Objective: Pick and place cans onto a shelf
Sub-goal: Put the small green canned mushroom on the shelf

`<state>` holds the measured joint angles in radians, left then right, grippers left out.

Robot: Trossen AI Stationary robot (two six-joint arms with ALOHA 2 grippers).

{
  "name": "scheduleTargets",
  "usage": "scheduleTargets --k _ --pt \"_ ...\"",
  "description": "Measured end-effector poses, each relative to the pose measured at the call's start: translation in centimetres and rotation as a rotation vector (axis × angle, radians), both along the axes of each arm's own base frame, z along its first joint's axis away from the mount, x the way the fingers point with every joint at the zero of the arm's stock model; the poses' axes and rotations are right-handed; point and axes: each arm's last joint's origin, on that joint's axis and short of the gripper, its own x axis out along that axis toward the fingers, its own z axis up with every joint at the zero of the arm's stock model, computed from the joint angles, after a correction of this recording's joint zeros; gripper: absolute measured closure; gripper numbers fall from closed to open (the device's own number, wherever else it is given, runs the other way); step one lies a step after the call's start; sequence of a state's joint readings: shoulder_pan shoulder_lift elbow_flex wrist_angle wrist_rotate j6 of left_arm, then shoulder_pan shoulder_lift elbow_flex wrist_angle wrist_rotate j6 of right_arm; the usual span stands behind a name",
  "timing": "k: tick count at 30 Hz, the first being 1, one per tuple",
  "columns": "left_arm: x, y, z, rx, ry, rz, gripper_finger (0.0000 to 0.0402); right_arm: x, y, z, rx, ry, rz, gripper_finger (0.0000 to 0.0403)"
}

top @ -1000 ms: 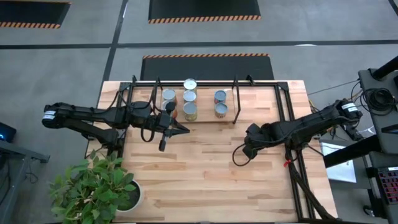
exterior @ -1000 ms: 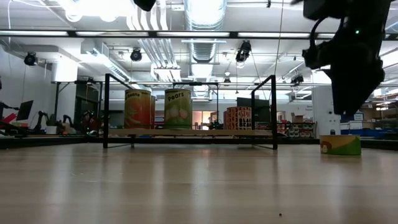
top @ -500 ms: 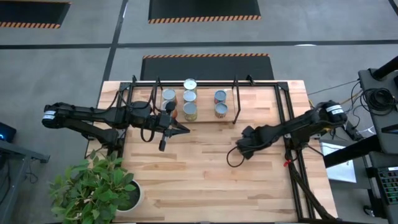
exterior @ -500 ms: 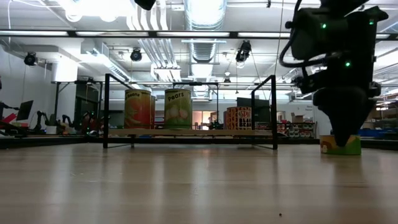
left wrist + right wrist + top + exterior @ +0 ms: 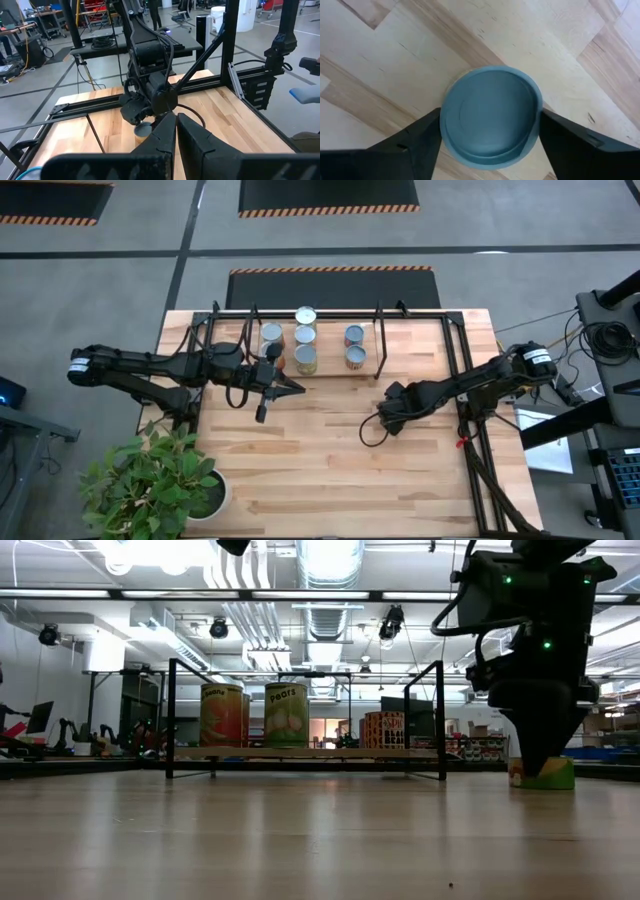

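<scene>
The right tool [image 5: 490,145] is pointing straight down over a can [image 5: 491,117] on the table [image 5: 380,60]. Its two fingers [image 5: 415,145] are standing wide, one on each side of the can's blue-grey top. The wrist view is not showing if they are touching the can.

In the high view the right tool [image 5: 390,412] is hanging at about 4 o'clock from the shelf [image 5: 378,340], near it but off it. In the low view the can [image 5: 552,775] is sitting on the table [image 5: 300,840] with the right tool [image 5: 535,762] in front of it, hiding part of it. Its side is green and orange.

The left tool [image 5: 296,388] is waiting at about 7 o'clock from the shelf, just in front of it. Its fingers [image 5: 167,137] are lying narrow, close side by side.

Seven cans [image 5: 305,361] are standing on the shelf's wooden board. Five are at the 9 o'clock end and two [image 5: 355,346] are nearer 3 o'clock. A plant [image 5: 150,480] is sitting at the table's 7 o'clock corner.
</scene>
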<state>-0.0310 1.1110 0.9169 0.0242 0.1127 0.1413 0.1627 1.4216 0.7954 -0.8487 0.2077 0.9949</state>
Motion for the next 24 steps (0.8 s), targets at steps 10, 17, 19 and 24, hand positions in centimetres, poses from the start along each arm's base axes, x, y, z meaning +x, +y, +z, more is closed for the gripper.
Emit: scheduleTargets --k 10,17,19,24 --pt "0.0 0.0 0.0 0.000 0.001 0.000 0.0401 -0.1 0.0 0.7 0.018 -0.036 0.019 0.0114" --pt "0.0 0.0 0.0 0.001 -0.002 0.000 0.0401 0.8 0.3 5.4 0.057 -0.222 0.061 0.0109" --pt "0.0 0.0 0.1 0.008 -0.010 -0.001 0.0401 1.7 0.5 7.1 0.056 -0.298 0.110 0.0109" --pt "0.0 0.0 0.3 0.012 -0.032 -0.002 0.0401 4.6 0.9 10.4 -0.004 -0.416 0.291 0.0109"
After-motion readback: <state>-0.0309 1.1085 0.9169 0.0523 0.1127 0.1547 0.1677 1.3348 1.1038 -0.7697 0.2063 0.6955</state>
